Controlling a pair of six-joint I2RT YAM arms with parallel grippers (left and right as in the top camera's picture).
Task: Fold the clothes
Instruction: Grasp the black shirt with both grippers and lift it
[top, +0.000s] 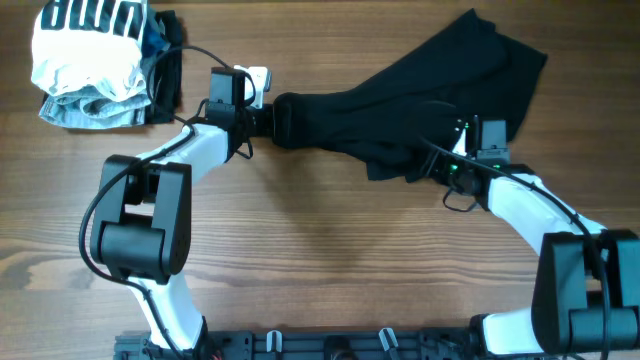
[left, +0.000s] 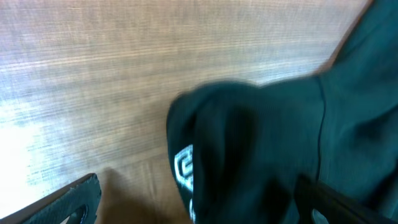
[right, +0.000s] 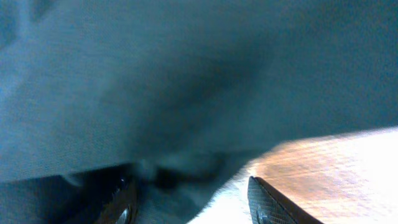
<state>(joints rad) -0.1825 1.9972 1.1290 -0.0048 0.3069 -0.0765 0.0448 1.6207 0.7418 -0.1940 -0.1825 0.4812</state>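
Observation:
A black garment (top: 420, 95) lies crumpled across the upper middle and right of the wooden table (top: 330, 250). My left gripper (top: 272, 118) is at the garment's left end. In the left wrist view its jaws (left: 199, 208) are wide open around a bunched end of the cloth (left: 261, 143), which carries a white logo (left: 184, 168). My right gripper (top: 432, 165) is at the garment's lower edge. In the right wrist view its jaws (right: 193, 208) are open, with the cloth's edge (right: 186, 93) lying between and above them.
A pile of folded clothes (top: 95, 65), white with black stripes on top and grey below, sits at the table's far left corner, with a dark item beside it (top: 168, 70). Bare wood runs along the front half of the table.

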